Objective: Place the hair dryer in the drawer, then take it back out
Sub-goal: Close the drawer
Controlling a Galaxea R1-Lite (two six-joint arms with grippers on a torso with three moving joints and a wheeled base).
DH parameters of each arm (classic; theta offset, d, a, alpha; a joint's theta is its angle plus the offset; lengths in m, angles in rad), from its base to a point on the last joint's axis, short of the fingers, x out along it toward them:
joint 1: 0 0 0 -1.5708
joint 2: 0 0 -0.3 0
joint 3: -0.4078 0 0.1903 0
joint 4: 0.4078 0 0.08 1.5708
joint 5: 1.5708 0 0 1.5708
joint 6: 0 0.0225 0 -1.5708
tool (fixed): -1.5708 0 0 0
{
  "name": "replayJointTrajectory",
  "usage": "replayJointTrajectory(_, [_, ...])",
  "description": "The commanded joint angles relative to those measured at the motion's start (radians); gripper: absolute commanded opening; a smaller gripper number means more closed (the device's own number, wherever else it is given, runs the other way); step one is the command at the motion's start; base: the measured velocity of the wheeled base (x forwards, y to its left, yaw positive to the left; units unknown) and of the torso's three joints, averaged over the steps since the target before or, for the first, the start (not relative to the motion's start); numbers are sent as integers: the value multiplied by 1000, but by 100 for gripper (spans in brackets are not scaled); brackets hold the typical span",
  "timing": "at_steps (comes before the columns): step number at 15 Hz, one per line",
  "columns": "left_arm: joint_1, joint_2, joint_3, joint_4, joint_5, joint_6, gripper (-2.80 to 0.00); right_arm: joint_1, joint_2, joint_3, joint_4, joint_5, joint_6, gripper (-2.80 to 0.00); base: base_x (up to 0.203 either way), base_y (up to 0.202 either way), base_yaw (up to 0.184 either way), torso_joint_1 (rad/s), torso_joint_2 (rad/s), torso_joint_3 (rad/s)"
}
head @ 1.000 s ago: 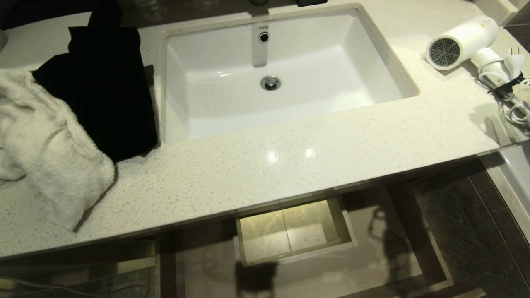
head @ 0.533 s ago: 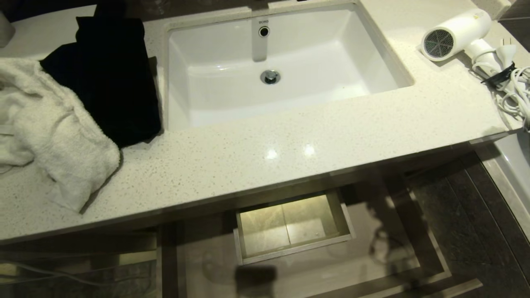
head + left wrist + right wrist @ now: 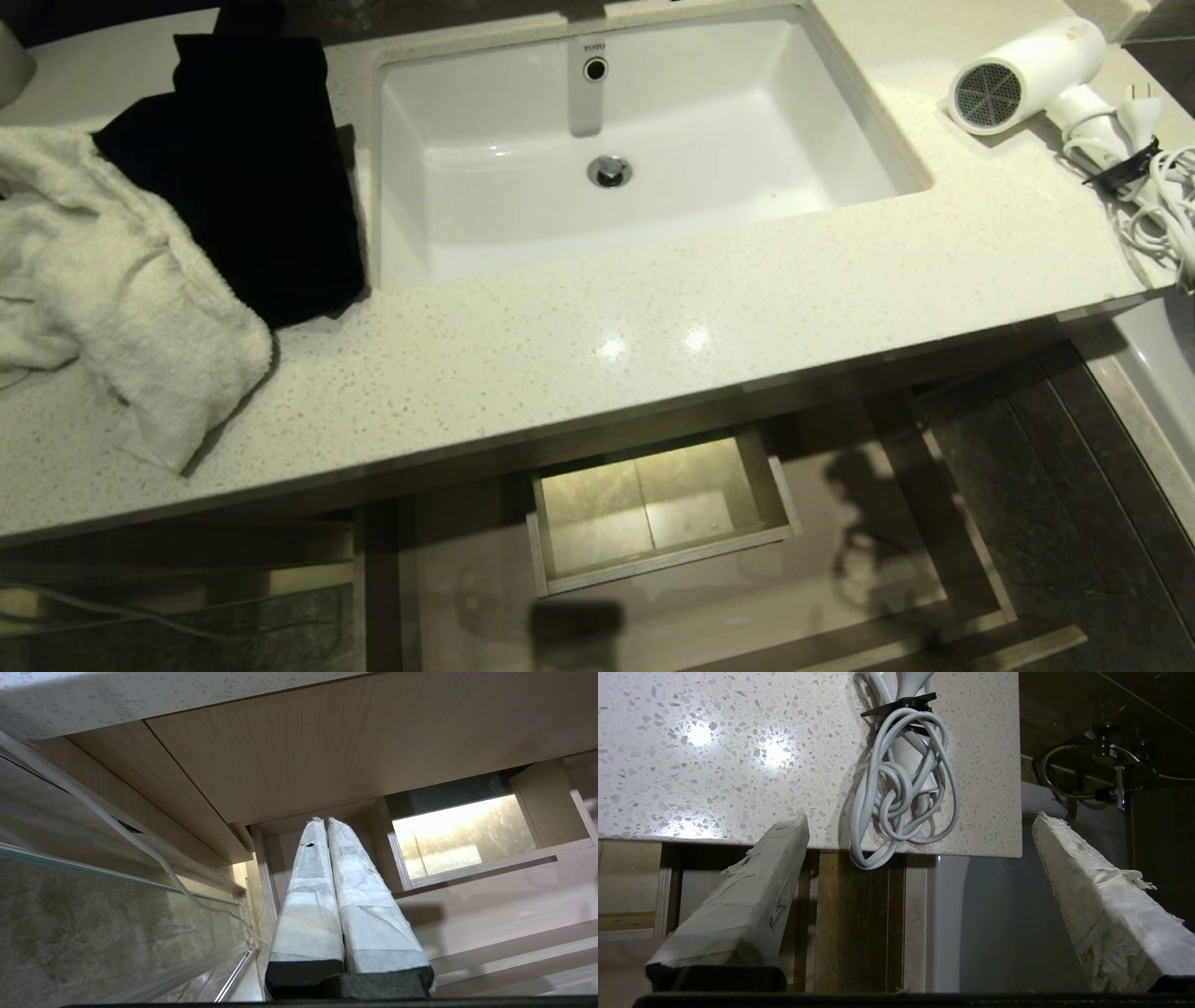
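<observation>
The white hair dryer [image 3: 1027, 75] lies on the speckled countertop [image 3: 653, 364] at its far right corner, dark grille toward the sink. Its bundled cord [image 3: 1153, 191] rests beside the handle, and one loop of the cord [image 3: 896, 793] hangs just over the counter's front edge. My right gripper [image 3: 920, 821] is open and empty, in front of that edge and below the cord. Below the counter the wood-grain drawer [image 3: 709, 616] stands pulled out and empty, with its boxed cutout [image 3: 653, 509] at the back. My left gripper [image 3: 325, 820] is shut, parked under the counter next to the drawer [image 3: 490, 905].
A white towel [image 3: 131, 299] and a black cloth [image 3: 243, 177] cover the counter's left part. The white sink [image 3: 840, 121] sits in the middle. A white tub edge [image 3: 1158, 392] lies past the counter's right end, with a tap and shower hose [image 3: 1106, 760] beyond.
The whole head view has shifted a little, so the camera has moved. The hair dryer, cord and open drawer keep their places.
</observation>
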Motion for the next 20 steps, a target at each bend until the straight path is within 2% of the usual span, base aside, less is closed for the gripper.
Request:
replayJointTrajectory(1, [0,0,1,0,0,0,-280,0,-9,8,-3,0,-4,0,0,0,0,0,0,0])
replayJointTrajectory(14, [0,0,1,0,0,0,-280,1,-17,24,-17,2,-2,0,0,0,0,-55,134,76])
replayJointTrajectory(20, [0,0,2,0,0,0,-280,1,-20,30,-18,2,-2,0,0,0,0,-308,141,-165])
